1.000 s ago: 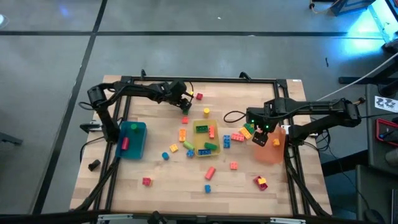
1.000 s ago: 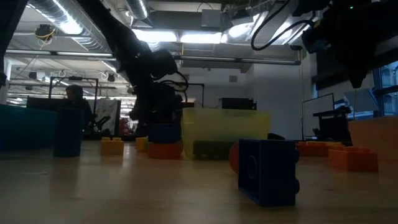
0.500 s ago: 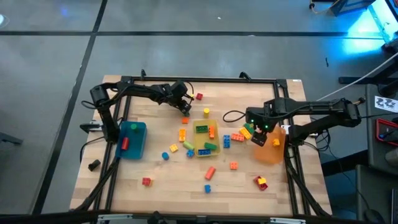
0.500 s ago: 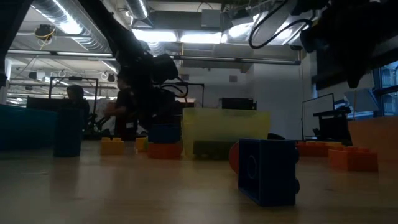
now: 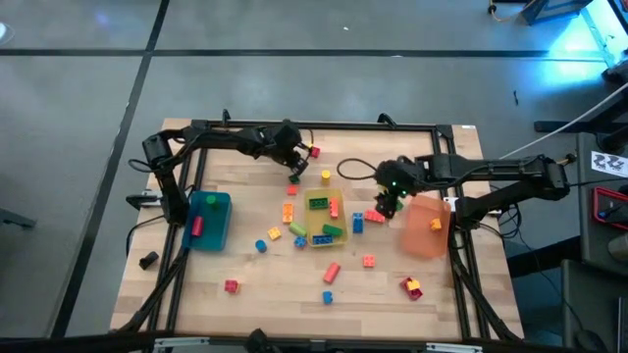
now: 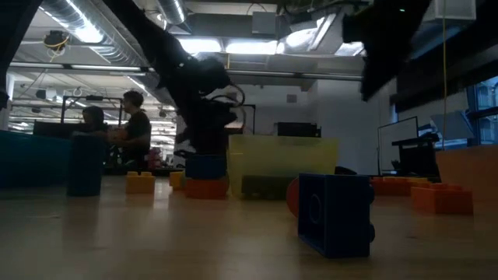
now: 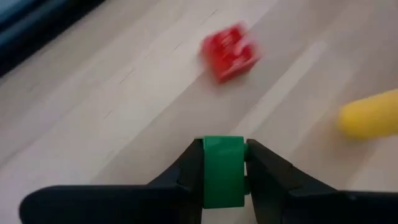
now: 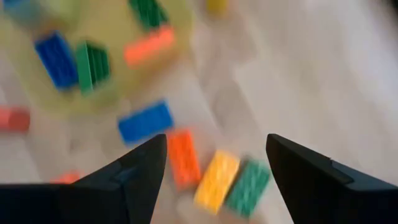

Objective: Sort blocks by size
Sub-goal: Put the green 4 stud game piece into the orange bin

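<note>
Wooden table (image 5: 245, 270) | left end effector (image 7: 222, 171) grips green block (image 7: 222, 168)

wooden table (image 5: 245, 275), scattered blocks (image 5: 331, 272) (mixed colours), blue, yellow, orange bins (image 5: 210, 220)

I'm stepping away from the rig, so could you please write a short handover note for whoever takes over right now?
Left hand: shut on a small green block, at the table's far side near a red block.
Right hand: open, empty, over loose blocks beside the orange bin.
Done: some blocks lie in the yellow bin, blue bin and orange bin.
Left: bin the green block; many blocks are scattered on the table.
</note>
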`<move>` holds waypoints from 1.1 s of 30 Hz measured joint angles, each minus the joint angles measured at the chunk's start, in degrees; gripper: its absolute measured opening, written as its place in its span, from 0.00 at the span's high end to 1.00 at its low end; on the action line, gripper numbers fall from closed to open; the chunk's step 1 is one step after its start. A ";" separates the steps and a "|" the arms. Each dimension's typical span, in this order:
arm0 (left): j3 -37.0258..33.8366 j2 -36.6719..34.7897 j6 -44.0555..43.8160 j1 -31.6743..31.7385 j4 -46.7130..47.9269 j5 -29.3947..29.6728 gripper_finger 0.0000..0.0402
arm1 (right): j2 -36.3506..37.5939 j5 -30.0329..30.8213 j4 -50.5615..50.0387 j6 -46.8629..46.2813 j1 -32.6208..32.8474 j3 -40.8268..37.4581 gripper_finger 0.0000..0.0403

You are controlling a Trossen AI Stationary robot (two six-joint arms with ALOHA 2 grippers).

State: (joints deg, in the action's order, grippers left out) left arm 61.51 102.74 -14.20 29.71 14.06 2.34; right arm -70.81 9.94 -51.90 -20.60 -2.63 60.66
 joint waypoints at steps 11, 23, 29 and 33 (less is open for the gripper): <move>12.15 -0.02 0.73 0.02 -3.34 -17.26 0.80 | 0.00 12.59 17.74 11.63 0.01 0.00 0.32; 17.30 -0.09 -9.33 -0.26 -21.12 -40.13 0.79 | 0.00 25.49 26.76 30.04 0.02 0.00 0.32; 17.29 -0.09 -12.38 -0.99 -26.74 -41.35 0.80 | 0.00 27.49 36.01 39.11 0.00 0.00 0.32; 17.27 -0.09 -15.53 -1.29 -32.61 -41.42 0.80 | -0.44 27.45 39.48 42.34 0.00 0.00 0.32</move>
State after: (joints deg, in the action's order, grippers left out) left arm 78.78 102.65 -29.73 28.42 -18.56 -39.08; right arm -71.24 37.39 -12.42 21.74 -2.63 60.66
